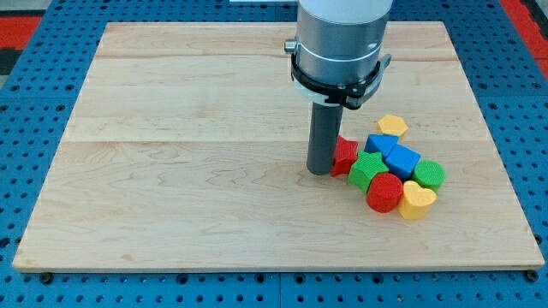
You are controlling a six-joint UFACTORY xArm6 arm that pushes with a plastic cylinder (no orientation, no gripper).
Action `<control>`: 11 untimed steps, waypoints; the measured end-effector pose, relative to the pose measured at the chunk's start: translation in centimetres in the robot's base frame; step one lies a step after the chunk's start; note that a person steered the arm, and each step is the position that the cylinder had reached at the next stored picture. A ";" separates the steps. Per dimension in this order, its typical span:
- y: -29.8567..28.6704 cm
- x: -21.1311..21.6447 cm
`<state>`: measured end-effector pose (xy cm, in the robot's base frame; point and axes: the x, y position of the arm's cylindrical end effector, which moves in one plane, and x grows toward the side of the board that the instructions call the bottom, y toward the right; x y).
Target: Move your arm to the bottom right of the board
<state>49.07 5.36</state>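
My tip (320, 171) rests on the wooden board (188, 171) a little right of its centre. It stands just left of a tight cluster of blocks, touching or nearly touching a red block (345, 156). The cluster holds a green star block (368, 169), a blue block (399, 158) with a second blue block (378, 143) behind it, a yellow hexagon block (392, 127), a green round block (430, 174), a red cylinder (384, 193) and a yellow heart block (417, 201). The arm's grey housing (339, 43) hangs above the tip.
A blue perforated table (34, 103) surrounds the board. Red patches show at the view's top left (21, 26) and top right (527, 17).
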 end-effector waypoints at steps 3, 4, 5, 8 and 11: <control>-2.8 6.2; 1.7 12.4; 5.4 12.8; 9.6 12.4; 17.4 4.6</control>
